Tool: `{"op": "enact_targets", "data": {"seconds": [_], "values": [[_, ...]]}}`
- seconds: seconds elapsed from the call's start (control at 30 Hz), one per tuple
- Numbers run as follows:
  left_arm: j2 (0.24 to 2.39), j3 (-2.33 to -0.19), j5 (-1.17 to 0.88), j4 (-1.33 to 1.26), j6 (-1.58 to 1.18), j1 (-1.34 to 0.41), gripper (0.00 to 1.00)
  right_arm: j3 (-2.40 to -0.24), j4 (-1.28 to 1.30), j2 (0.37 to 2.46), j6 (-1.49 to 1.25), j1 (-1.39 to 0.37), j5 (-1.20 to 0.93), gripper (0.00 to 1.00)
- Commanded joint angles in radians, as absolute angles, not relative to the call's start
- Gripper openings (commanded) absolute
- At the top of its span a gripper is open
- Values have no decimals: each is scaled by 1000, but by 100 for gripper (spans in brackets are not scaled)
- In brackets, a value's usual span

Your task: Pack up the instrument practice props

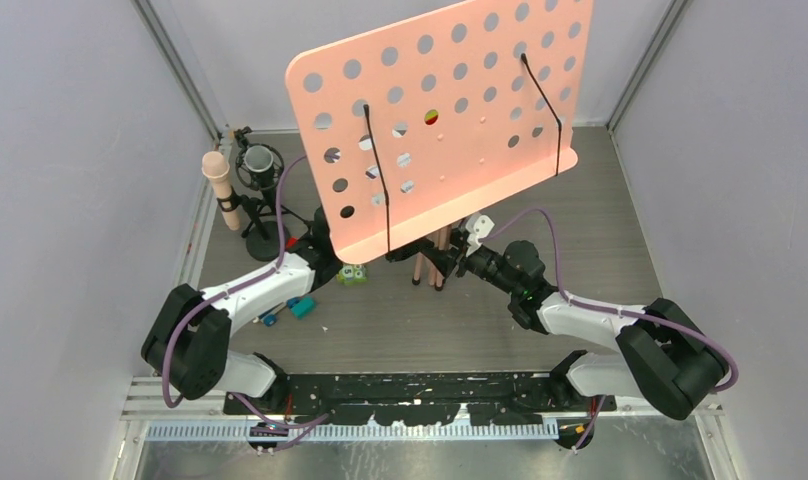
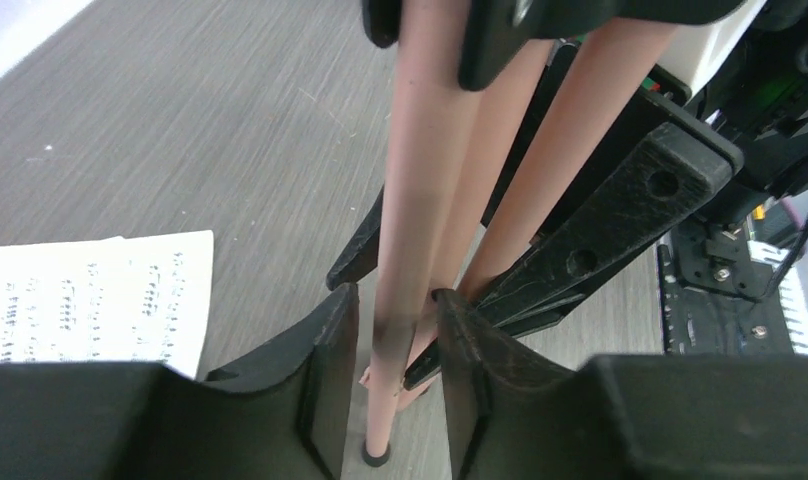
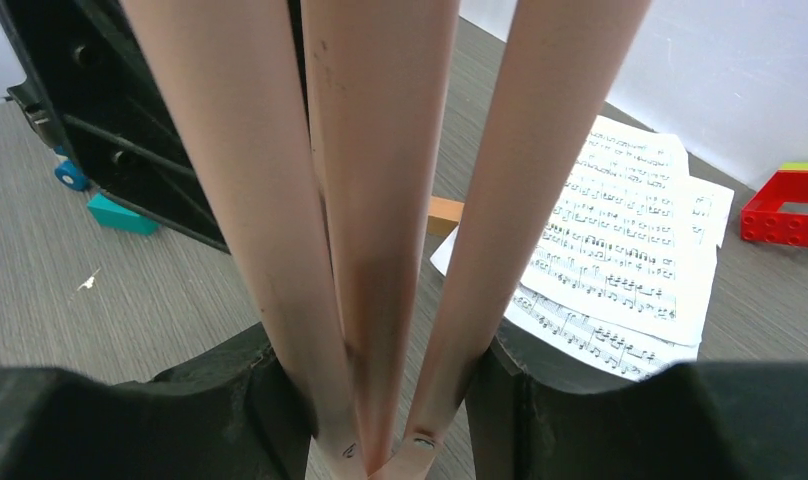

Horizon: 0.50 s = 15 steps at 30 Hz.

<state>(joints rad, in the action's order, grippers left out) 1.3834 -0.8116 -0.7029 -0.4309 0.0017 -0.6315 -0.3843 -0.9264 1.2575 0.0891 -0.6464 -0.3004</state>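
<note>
Only the right gripper [image 3: 380, 400] had apparently closed on the pink perforated music stand's [image 1: 450, 110] gathered legs; uneven squeeze could topple it.

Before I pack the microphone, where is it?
In the top view, the microphone stands far left by the wall, left of the music stand, beyond the left arm.

Behind the music stand desk [image 1: 445, 120], centre of the top view: most of the left gripper and most of the sheet-music pages [image 3: 620, 260] hidden. Stand legs [image 3: 380, 200] cut off at top edge in both wrist views. Toy blocks [image 1: 354, 274] too small to identify.
</note>
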Motion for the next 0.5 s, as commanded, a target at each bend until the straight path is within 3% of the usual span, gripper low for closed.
{"op": "enact_targets", "data": {"seconds": [0.0,0.07,0.17,0.47], "values": [[1359,-849,-737,-457,-43,-639,47,-425,-963,1242,123,-646,-302,18],[1349,-844,-719,-457,-46,-640,57,-435,-926,1236,132,-647,-307,8],[1326,-837,-705,-451,-49,-639,66,-436,-900,1224,132,-647,-288,1],[1251,-785,-721,-557,-107,-639,76,-437,-849,1173,63,-647,-225,1]]}}
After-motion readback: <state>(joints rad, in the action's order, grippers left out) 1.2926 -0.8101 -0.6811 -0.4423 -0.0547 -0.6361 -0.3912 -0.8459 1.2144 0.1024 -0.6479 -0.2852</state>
